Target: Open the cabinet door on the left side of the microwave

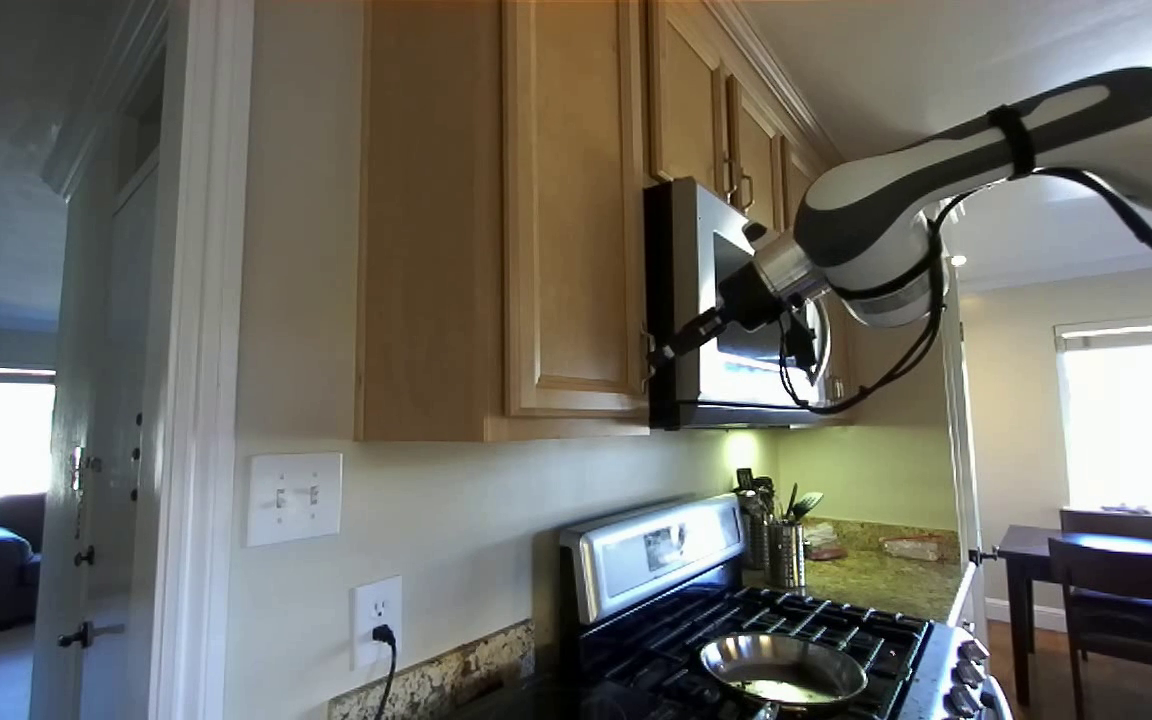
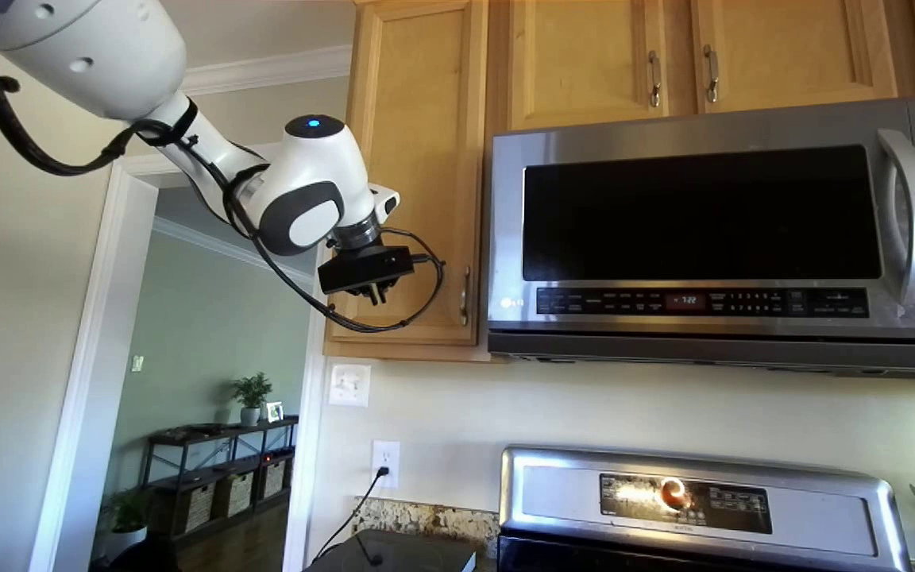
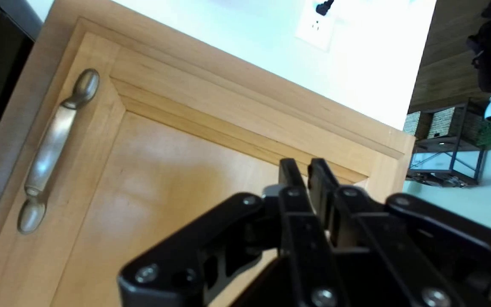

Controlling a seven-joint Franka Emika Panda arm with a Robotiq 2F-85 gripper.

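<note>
The cabinet door, tall light maple with a framed panel, is shut and shows in both exterior views [image 1: 576, 200] [image 2: 426, 119] and in the wrist view [image 3: 164, 170]. Its metal bar handle [image 3: 53, 145] sits near the edge beside the microwave; it also shows in an exterior view [image 2: 465, 295]. The stainless microwave [image 2: 704, 214] adjoins the door; its black side shows in an exterior view [image 1: 663, 300]. My gripper [image 3: 303, 164] is in front of the door's lower panel, away from the handle [image 2: 378, 295]. Its fingers are slightly apart with nothing between them. I cannot tell whether they touch the door.
Below are the stove [image 1: 661, 550] with a steel pan [image 1: 784, 668] on it. Shorter wood doors [image 2: 588, 63] are above the microwave. A cable loop [image 2: 426, 306] hangs from the wrist. A doorway frame [image 2: 84, 357] stands left of the cabinet.
</note>
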